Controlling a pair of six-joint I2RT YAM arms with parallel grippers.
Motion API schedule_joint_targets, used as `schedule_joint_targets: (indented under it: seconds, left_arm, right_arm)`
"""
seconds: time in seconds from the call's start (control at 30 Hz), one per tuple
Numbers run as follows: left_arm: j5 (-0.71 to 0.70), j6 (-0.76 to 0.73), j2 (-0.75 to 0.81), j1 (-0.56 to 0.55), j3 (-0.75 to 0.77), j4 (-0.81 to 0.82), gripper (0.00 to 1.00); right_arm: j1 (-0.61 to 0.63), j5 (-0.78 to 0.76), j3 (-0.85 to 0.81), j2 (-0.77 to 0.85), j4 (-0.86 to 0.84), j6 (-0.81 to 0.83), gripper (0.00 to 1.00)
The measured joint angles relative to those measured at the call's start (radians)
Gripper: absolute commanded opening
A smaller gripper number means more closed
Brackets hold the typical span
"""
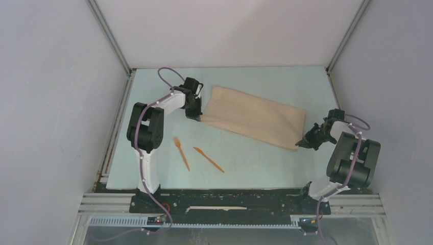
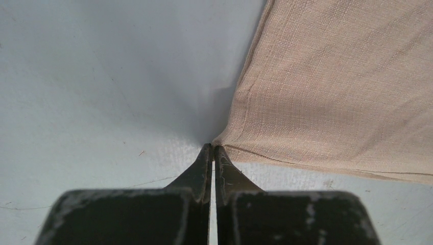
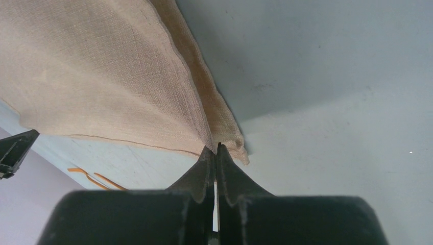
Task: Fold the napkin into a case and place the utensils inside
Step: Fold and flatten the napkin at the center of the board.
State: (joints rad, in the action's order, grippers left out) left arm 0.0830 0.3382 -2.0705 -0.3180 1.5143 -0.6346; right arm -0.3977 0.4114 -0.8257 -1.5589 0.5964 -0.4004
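- Left gripper (image 2: 213, 149) pinches napkin (image 2: 332, 87) at near-left corner; right gripper (image 3: 216, 149) clamps near-right corner.
- Folding in hand; next likely needs both corners let go.

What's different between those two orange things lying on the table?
The fork has a broad tined head; the knife stays slim. The fork lies left of the knife and points more steeply away; the knife slants more. Both are orange, similar in length, clear of the napkin.
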Motion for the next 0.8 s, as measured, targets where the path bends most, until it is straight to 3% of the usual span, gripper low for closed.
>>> schedule_joint_targets:
  seconds: [0.8]
  left_arm:
    - [-0.002,-0.007,-0.011,0.0,0.017,-0.015,0.0]
  right_arm:
    - [0.006,-0.015,0.034,0.018,0.024,-0.009,0.02]
